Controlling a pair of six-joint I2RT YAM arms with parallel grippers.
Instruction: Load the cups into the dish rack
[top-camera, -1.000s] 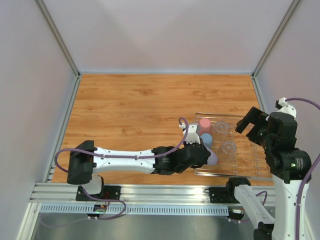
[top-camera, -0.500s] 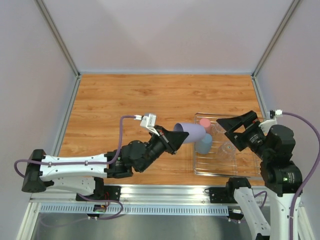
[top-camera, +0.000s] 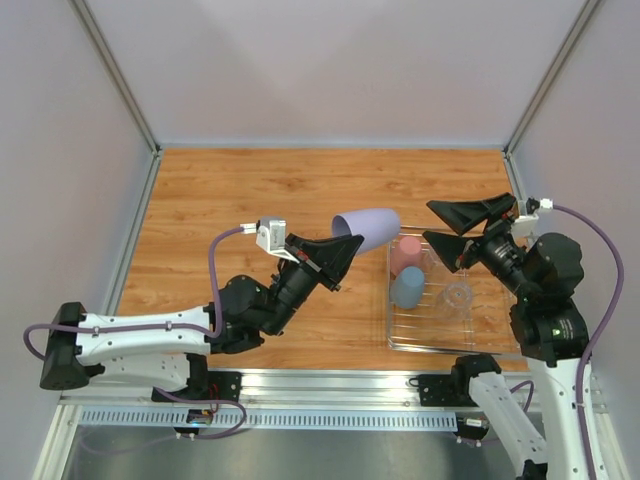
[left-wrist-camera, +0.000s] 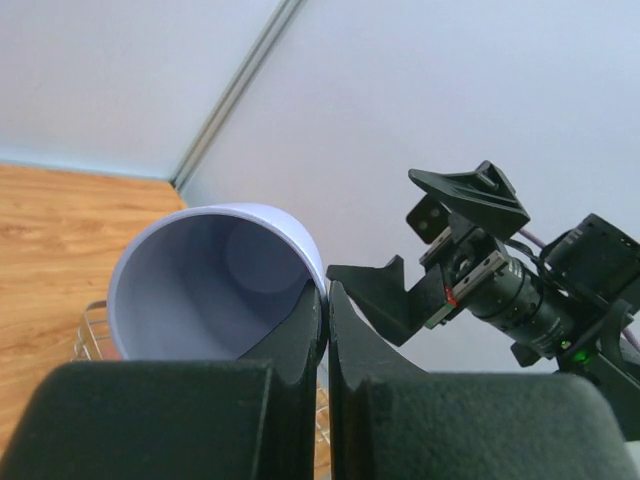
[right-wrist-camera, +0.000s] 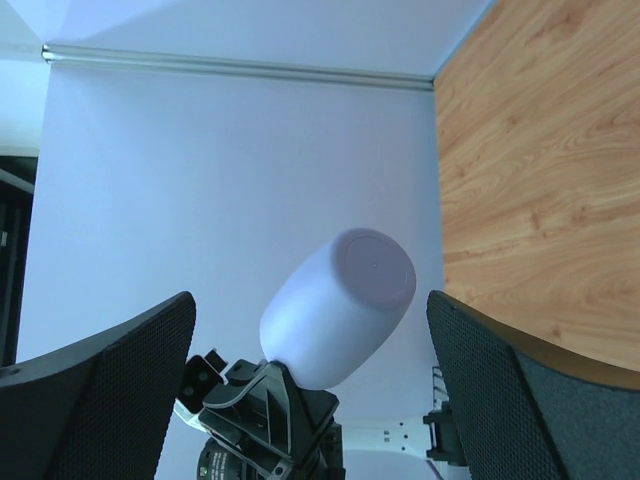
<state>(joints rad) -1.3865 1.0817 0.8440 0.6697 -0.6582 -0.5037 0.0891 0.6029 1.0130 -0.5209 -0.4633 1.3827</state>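
The wooden table (top-camera: 250, 200) fills the middle of the overhead view, with the dish rack (top-camera: 455, 347) lying flat at its lower right. The pink cup (top-camera: 405, 255), the blue cup (top-camera: 408, 287) and one clear tumbler (top-camera: 457, 298) stand in the rack. A second tumbler cannot be made out and may be hidden under the right arm. The lavender cup (top-camera: 365, 228) hangs in the air just left of the rack's upper left corner, clear of both table and rack. It lies on its side with its long axis running roughly left to right across the frame. Its open mouth is turned towards the left gripper (top-camera: 342, 245), whose jaws are nipped together on the rim wall. Its closed bottom points at the right gripper (top-camera: 432, 222). That gripper's jaws stand wide apart with nothing in them, near the cup's bottom but not touching it, and in the right wrist view the bottom sits off-centre, close to the right-hand finger. The coming move seems to turn on this end-on alignment, since the right jaws look wide enough to pass over the cup's bottom end. The right arm is also the nearer one to the rack. No brand, label or writing can be read on the cups, rack or arms.
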